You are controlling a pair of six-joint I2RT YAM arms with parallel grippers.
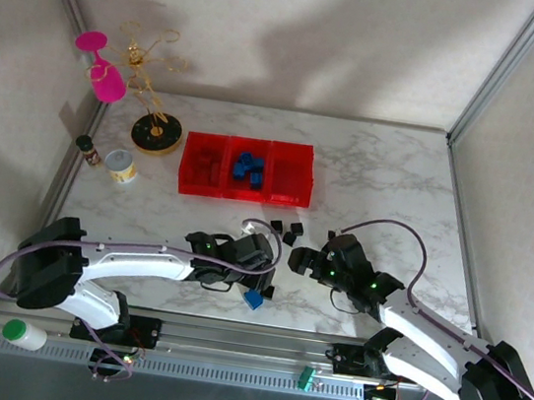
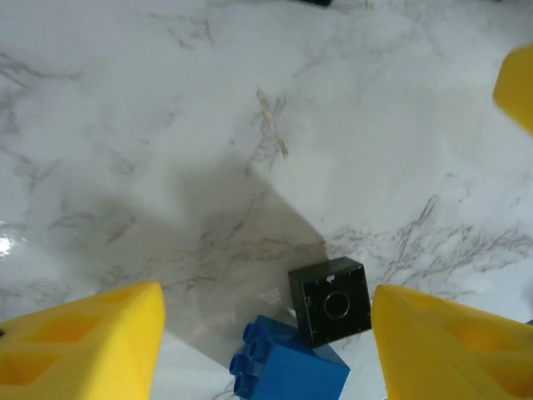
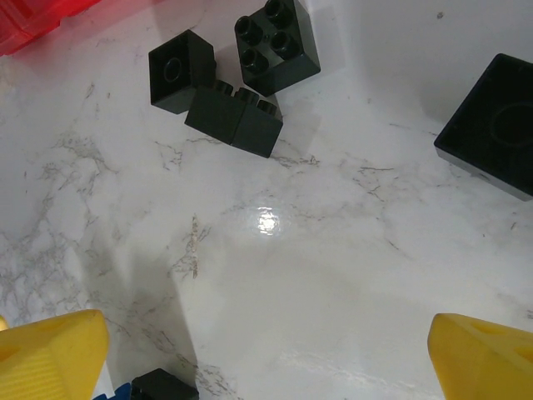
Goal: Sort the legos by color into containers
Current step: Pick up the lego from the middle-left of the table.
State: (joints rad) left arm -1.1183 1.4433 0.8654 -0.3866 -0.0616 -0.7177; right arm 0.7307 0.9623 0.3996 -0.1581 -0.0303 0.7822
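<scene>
Bare marble (image 1: pixel 389 177) right of containers (image 1: pixel 244 197); black legos (image 1: pixel 290 231) clutter centre; gold stand (image 1: pixel 156 133), can (image 1: pixel 122 166) crowd far-left.

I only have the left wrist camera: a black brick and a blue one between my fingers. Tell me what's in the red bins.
Observer: The middle compartment of the containers holds a pile of blue legos.
Operator: Now give me the right gripper.
Observer: The right gripper is open and holds nothing, low over the table.
Operator: Report any loose bricks near it.
Observer: Three black legos lie clustered on the marble just ahead of its fingers, on the side toward the containers.
</scene>
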